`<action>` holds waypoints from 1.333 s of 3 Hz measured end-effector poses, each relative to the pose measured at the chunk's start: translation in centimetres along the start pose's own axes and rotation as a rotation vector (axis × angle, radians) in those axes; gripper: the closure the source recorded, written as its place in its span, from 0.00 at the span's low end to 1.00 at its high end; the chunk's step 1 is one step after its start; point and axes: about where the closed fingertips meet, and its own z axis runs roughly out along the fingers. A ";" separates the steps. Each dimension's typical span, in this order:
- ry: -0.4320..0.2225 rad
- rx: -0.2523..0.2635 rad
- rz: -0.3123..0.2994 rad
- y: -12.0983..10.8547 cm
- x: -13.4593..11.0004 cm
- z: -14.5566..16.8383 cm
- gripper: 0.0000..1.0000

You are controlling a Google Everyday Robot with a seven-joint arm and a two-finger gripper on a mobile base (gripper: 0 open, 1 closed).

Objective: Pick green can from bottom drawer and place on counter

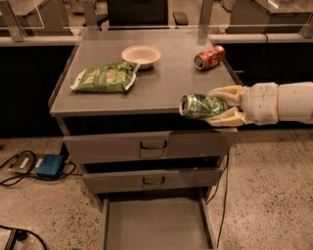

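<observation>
Speckled floor, blue box with cables, perhaps desks behind.

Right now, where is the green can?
In the camera view, the green can lies sideways in the gripper, at the counter's front right edge, with the red-orange can behind it.

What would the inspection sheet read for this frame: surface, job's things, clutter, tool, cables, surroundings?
Surface: grey counter, flat, holding three items.
Job's things: green can held sideways at the counter's front right edge, not set down; bottom drawer pulled open, nothing seen inside.
Clutter: green snack bag at left; white bowl at back centre; red can on its side at back right.
Tool: tool reaches in from the right, shut on the green can.
Cables: cable loops beside a blue box on the floor at left; one cable hanging right of the drawers.
Surroundings: speckled floor; two upper drawers with dark handles.
</observation>
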 end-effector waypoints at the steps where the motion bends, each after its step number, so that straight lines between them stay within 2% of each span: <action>1: 0.017 -0.004 -0.039 -3.9 -2.5 0.5 1.00; 2: 0.044 -0.028 -0.082 -9.1 -4.6 4.6 1.00; 3: 0.065 -0.007 -0.101 -11.8 -4.3 7.5 1.00; 4: 0.061 -0.011 -0.106 -11.9 -4.7 8.0 1.00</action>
